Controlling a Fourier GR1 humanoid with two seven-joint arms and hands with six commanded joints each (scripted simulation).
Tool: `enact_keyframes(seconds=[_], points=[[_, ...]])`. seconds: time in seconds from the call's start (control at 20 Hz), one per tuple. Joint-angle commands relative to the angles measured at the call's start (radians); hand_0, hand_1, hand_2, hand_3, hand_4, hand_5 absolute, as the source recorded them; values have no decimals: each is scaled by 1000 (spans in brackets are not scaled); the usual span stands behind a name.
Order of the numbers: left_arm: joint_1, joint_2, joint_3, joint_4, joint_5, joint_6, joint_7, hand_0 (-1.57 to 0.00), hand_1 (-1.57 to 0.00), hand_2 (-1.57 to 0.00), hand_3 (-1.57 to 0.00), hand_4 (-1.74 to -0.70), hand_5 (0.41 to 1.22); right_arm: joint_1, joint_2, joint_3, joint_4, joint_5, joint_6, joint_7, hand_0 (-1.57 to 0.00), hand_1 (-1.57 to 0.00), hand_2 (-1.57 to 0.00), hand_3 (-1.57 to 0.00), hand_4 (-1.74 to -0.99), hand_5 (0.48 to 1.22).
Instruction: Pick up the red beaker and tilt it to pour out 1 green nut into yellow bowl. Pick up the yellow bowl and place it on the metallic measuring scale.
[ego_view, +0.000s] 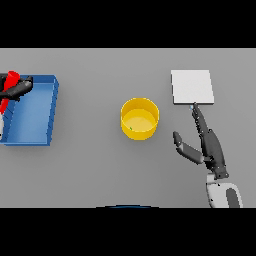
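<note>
Two hands show over the grey counter (90, 170). At the far left edge, the left hand (19, 87) has its dark fingers curled round the red beaker (10, 80), which it holds tilted above the left end of a blue tray (52, 107). Only part of the beaker is visible; the rest is cut off by the picture's edge or hidden behind the hand. The tray is a shallow rectangular bin with raised walls, lying on the counter at the left.

Near the middle of the counter stands the yellow bowl (140, 132), upright and round, well apart from the tray. A tiny green speck, the green nut (131, 129), lies inside it near the left wall.

To the right and a little farther back lies the metallic measuring scale (192, 86), a flat pale square plate, with a bare gap between it and the bowl.

The right hand (211, 147) comes in from the lower right, its white and grey forearm below it. Its fingers are straight and close together, holding nothing; the longest finger points up toward the near edge of the scale, its tip just at that edge, while the thumb sticks out to the left toward the bowl without reaching it.
</note>
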Motion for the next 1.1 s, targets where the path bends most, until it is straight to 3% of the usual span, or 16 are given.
enact_keyframes(seconds=[0.0,0.1,0.2,0.45,0.5,0.55,0.6,0.7,0.75,0.9,1.05], points=[[5,7,14,-14,35,-31,8,-751,-687,-653,-675,-1050,683,1,-1,-4,3,-4,-1,-6,1,1,1,1,-1150,671],[3,30,-13,3,16,-78,27,-481,-440,-418,-431,-915,651,-6,2,-6,8,-6,-3,-3,1,1,1,1,-1155,670],[-7,43,-37,18,-8,-104,44,-307,-281,-267,-276,-843,632,-2,-6,-6,3,-4,0,-15,1,1,1,1,-1155,670],[-22,43,-60,37,-60,-71,13,-100,-91,-87,-90,-783,631,-16,-9,-4,20,29,-21,-3,1,1,1,1,-1154,657],[-20,39,-60,32,-63,-60,-4,-80,-73,-69,-72,-776,631,-16,3,12,15,44,-26,13,1,1,1,1,-1144,644],[-20,29,-56,26,-57,-49,-14,-64,-58,-55,-57,-778,633,-33,-9,12,19,79,-43,66,1,1,1,1,-1131,631],[-11,23,-55,19,-55,-39,-35,-51,-46,-44,-45,-779,635,-49,-28,16,9,88,-31,72,1,1,1,1,-1115,638],[-1,9,-39,-1,-28,-30,-56,-32,-29,-28,-29,-786,652,-69,-76,46,11,110,26,24,1,1,1,1,-1080,662],[-8,7,-35,-10,-21,-31,-49,-25,-23,-22,-23,-793,657,-103,-115,53,29,135,52,42,1,1,1,1,-1088,665],[10,-5,-37,-29,-13,-28,-45,-13,-11,-11,-11,-800,673,-195,-202,127,46,279,95,90,1,1,1,1,-1128,637],[20,-15,-48,-50,-17,-24,-35,-6,-5,-5,-5,-806,687,-292,-275,207,90,413,134,64,1,1,1,1,-1142,627]])
